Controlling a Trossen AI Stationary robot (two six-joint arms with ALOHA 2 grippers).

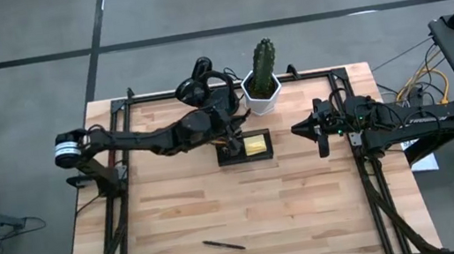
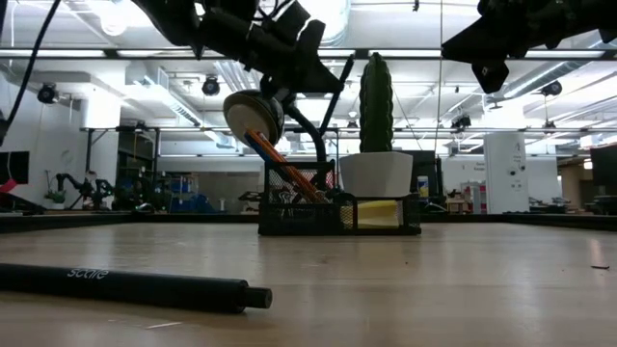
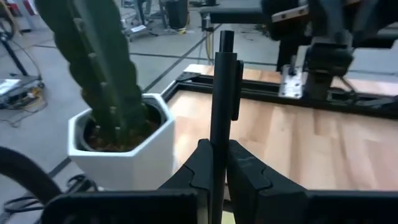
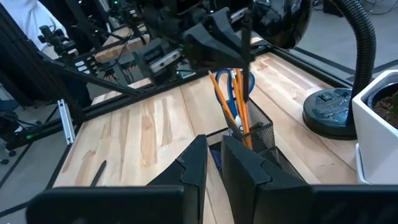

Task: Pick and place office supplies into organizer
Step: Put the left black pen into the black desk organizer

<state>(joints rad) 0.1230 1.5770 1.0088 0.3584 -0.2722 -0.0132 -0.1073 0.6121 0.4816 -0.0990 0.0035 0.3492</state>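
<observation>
Black mesh organizer (image 1: 244,148) sits mid-table, just in front of the white cactus pot (image 1: 262,93) and beside the desk lamp (image 1: 196,88). Your left gripper (image 3: 214,171) hangs over its pencil compartment, fingers clamped on a thin dark pen (image 3: 221,106) held upright, tip down.

Step in hand, as judged: drop this pen in with the other stationery. Keep it vertical and lower it into the gap beside the orange pencils (image 4: 238,115) rather than onto them; they lean, and a nudge could tip the light tray. Release only once the tip is below the rim.

Right gripper (image 4: 213,163) waits raised at the table's right side, fingers nearly together, holding nothing.

Counts:
- pens: one in the claw, one more lying on the near table (image 1: 224,246)
- pencils: at least two, exact number unclear
- blue-handled scissors (image 4: 245,84): one, standing in the tray
- yellow sticky pad (image 1: 256,144): one, in the other compartment
- organizer: one
</observation>
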